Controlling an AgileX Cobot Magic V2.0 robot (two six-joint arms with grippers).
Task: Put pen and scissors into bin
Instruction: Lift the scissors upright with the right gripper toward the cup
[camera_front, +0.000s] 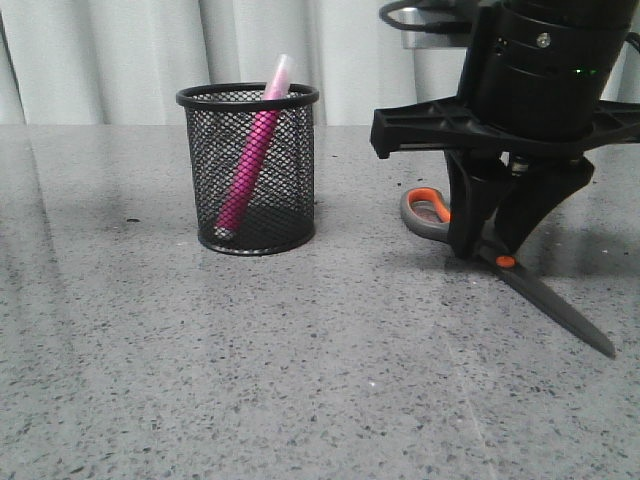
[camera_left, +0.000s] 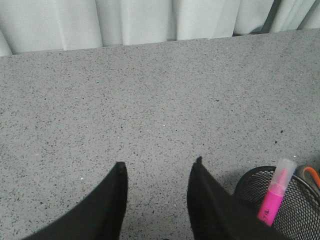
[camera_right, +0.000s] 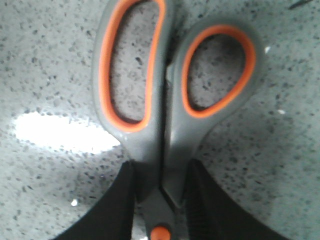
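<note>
Right gripper (camera_front: 487, 252) jaws clamped on scissors (camera_front: 545, 295) on table (camera_front: 300, 380) (3 o'clock of bin (camera_front: 249, 168), pen (camera_front: 252, 150) inside); left gripper (camera_left: 157, 172) jaws apart, empty.

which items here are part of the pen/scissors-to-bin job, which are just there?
Job:
- magenta-pink marker pen, standing inside the bin
- grey scissors with orange-lined loops, on the table, right gripper straddling them near the pivot
- black wire-mesh bin

Just there:
- speckled grey table
- pale curtain

Speckled grey stone tabletop (camera_front: 250, 380), pale pleated curtain (camera_front: 120, 60) behind, bright light glare on surface
</note>
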